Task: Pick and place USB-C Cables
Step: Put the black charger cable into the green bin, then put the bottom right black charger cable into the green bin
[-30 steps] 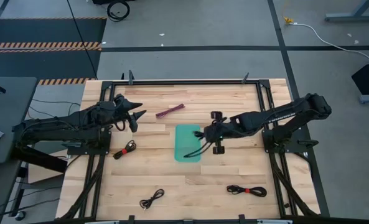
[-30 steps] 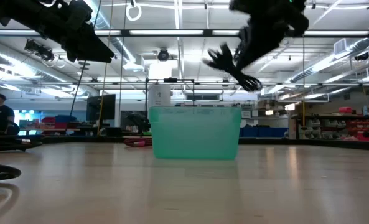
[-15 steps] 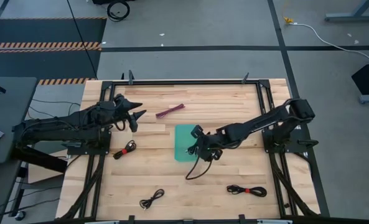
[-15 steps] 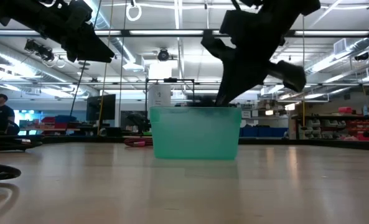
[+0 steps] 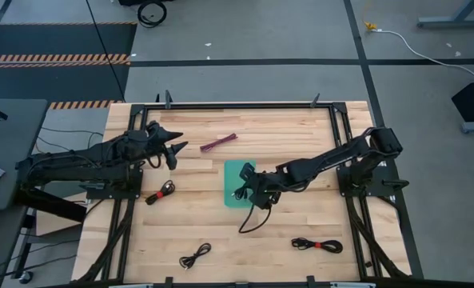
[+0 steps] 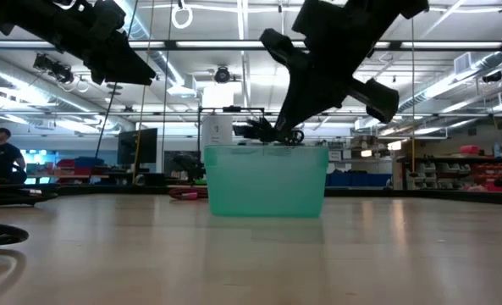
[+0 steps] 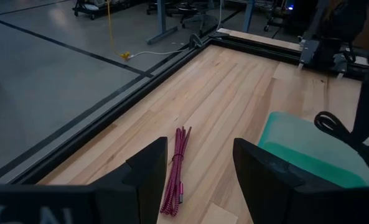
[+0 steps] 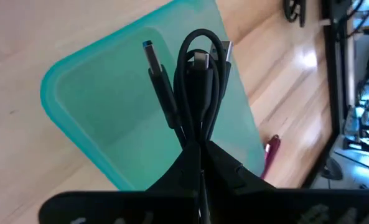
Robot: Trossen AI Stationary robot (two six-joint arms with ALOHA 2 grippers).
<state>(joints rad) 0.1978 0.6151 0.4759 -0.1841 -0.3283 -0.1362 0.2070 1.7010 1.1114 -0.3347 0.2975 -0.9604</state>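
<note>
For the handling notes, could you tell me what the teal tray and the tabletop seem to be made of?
Teal tray: probably plastic or silicone, since its walls look translucent and frosted with rounded corners.
Tabletop: wood, likely butcher block, showing pale jointed strips with grain and a soft sheen, inside a dark frame that looks like metal.

Teal tray [image 5: 233, 195] — black cable [image 8: 193, 87], maroon cable [image 7: 177, 169], pale wood table [image 5: 300, 136]

Wooden table [image 5: 300, 128] carries teal tray [image 5: 230, 172] and 4 cables [image 5: 218, 142].
</note>
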